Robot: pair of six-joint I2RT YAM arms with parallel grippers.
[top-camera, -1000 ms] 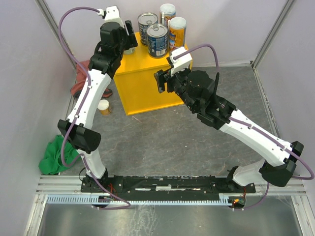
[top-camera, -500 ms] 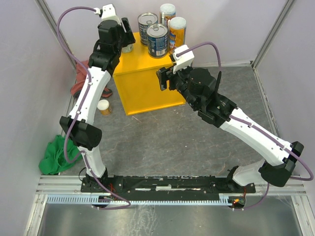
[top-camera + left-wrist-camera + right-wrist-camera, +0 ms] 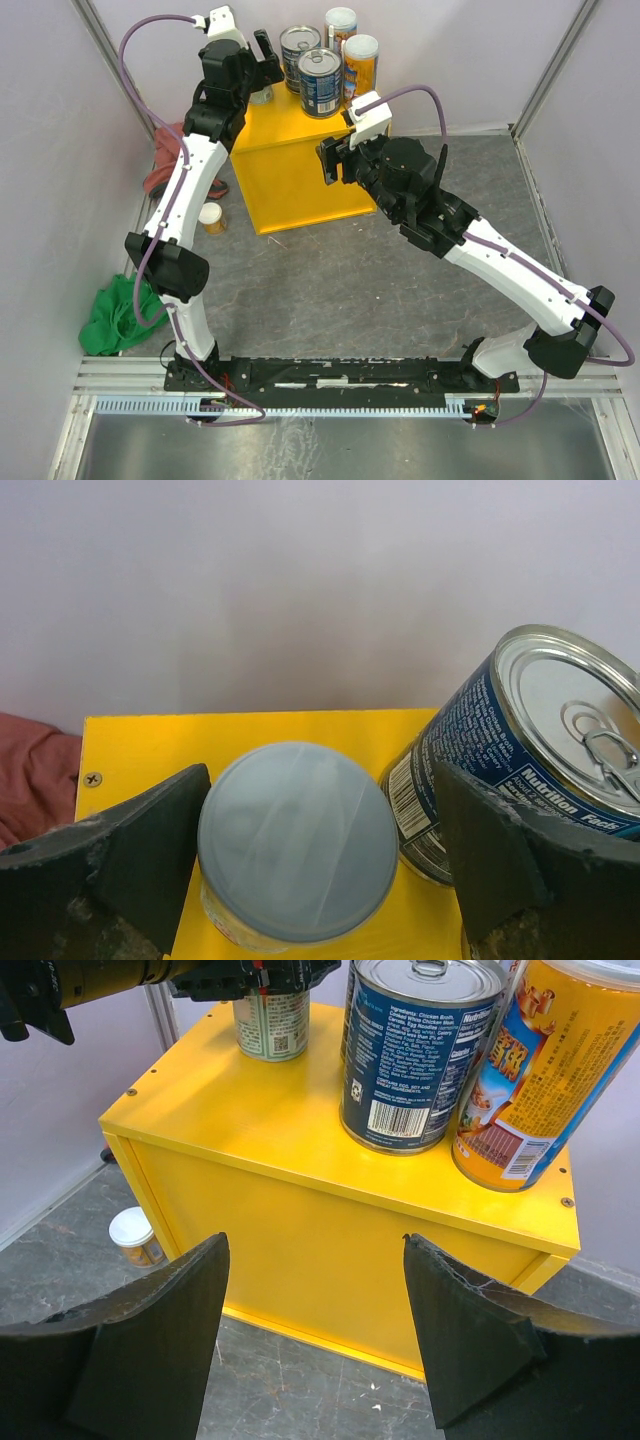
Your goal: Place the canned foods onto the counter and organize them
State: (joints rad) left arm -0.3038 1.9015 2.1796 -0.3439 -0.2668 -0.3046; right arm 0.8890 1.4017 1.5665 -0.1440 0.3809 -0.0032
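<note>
Hovering over a short can (image 3: 262, 96) on the yellow counter (image 3: 290, 150), left gripper (image 3: 263, 60) spread.
Top view: that can stands at the counter's far left corner, with two blue tins (image 3: 320, 82) and two orange cans (image 3: 360, 62) to its right; a second short can (image 3: 210, 217) sits on the floor left of the counter. Left wrist: fingers (image 3: 150, 850) flank the lid, a gap showing on the tins' side. Right wrist: right gripper (image 3: 315, 1245) spread wide and empty, facing the counter's near face.

White links (image 3: 183, 195), black joints (image 3: 165, 275), purple cables (image 3: 123, 60); dark grey wedge fingers (image 3: 140, 850), edges scuffed.
</note>
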